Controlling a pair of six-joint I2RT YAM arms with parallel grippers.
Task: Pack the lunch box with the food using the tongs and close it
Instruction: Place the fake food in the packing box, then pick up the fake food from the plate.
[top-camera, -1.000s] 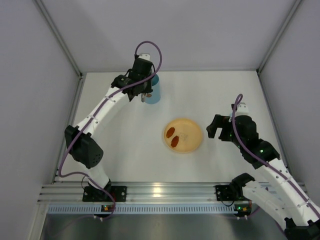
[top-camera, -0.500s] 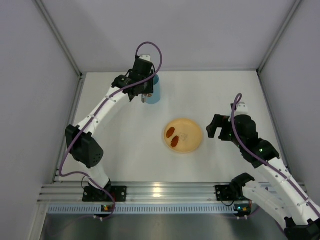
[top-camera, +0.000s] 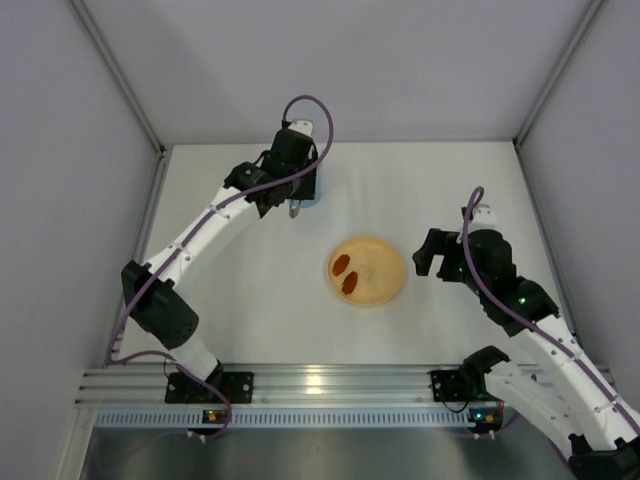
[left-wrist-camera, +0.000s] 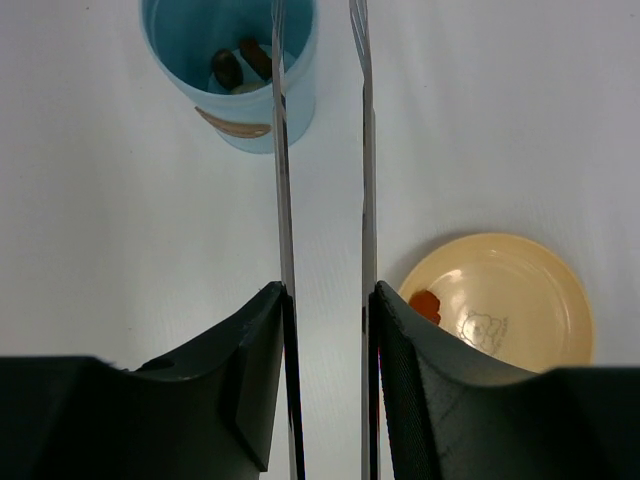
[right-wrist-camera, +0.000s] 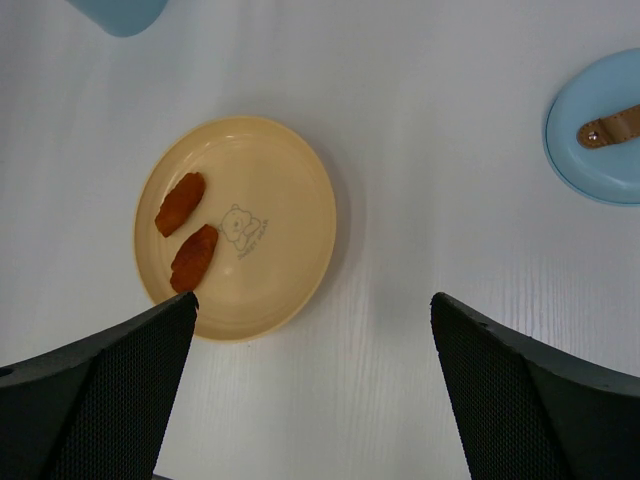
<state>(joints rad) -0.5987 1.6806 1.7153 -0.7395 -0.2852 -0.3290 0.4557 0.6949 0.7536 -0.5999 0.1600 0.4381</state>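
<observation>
The light blue lunch box (left-wrist-camera: 230, 100) stands at the back of the table, and dark brown food pieces (left-wrist-camera: 228, 66) lie inside it. My left gripper (left-wrist-camera: 325, 290) is part open, holding the silvery tongs (left-wrist-camera: 283, 180). The tongs' two arms are spread, one crossing the box's opening and one just right of its rim; their tips run off the top of the frame. In the top view the left gripper (top-camera: 297, 192) covers most of the lunch box (top-camera: 313, 188). Two reddish-brown food pieces (right-wrist-camera: 180, 203) (right-wrist-camera: 194, 256) lie on the yellow plate (right-wrist-camera: 290, 170). My right gripper (right-wrist-camera: 313, 300) hangs open beside the plate, holding nothing.
The plate (top-camera: 385, 262) sits mid-table between the arms. A light blue lid (right-wrist-camera: 600, 140) with a brown tab lies on the table to the right of the plate. White walls close in the table at the back and both sides.
My left gripper has shifted a little to the right with the tongs and now covers more of the lunch box in the top view. The right arm has not moved.
</observation>
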